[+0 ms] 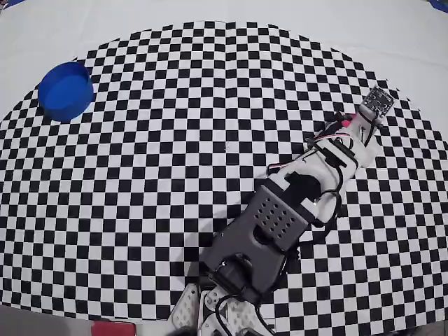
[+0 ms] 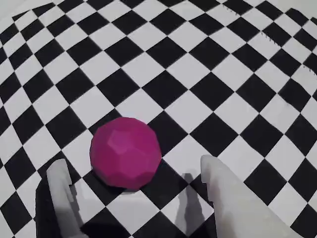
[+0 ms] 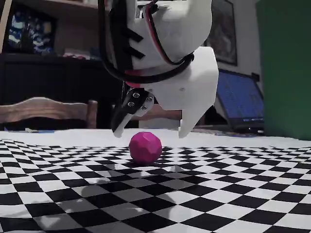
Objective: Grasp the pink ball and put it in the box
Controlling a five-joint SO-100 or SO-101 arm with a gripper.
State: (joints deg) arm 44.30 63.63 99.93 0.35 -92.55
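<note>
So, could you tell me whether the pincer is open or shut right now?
Open. In the wrist view the pincer has its fingers apart, flanking the pink ball, which rests on the checkered cloth.

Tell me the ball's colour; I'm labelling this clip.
The faceted ball is magenta-pink, clearest in the wrist view, lying on the checkered cloth.

arm (image 1: 280,217) extended fwd-right in overhead view | fingers (image 2: 64,188) spread wide, tips off the surface

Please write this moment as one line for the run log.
phase: pre-grasp | gripper: open, above and around pink ball, not touching | ball: on checkered cloth | blue box: far left in overhead view, empty
</note>
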